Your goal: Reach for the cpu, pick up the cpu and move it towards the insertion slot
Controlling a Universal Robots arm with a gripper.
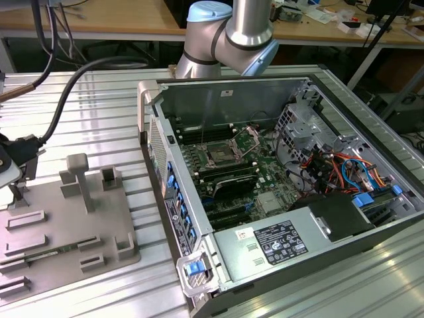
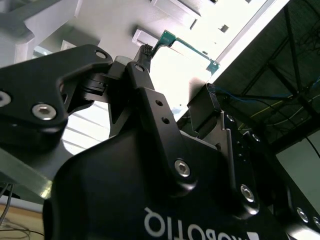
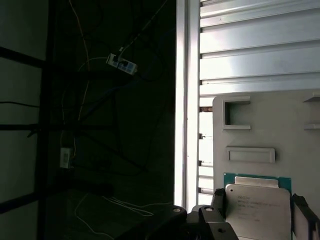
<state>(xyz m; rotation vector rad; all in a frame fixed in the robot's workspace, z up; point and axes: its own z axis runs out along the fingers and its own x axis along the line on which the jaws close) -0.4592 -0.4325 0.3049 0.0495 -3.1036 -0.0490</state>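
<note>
gripper: raised above the tray's edge on the exterior view's left, gripping the cpu.
cpu: held between the gripper's fingers above the tray, silver top up, green rim showing.
slot: well apart from the tray — inside the open case.

In the second wrist view the gripper body is reading as a dark silhouette, and the surface just past it is blowing out to white, probably the cpu top. In the first wrist view the table slats beyond the gripper are overexposing. The cpu right at it is catching a soft sheen. The off-table space beside it is going near-black. Even, bright room light is filling the exterior view, with mild glare streaking the slats.
</note>
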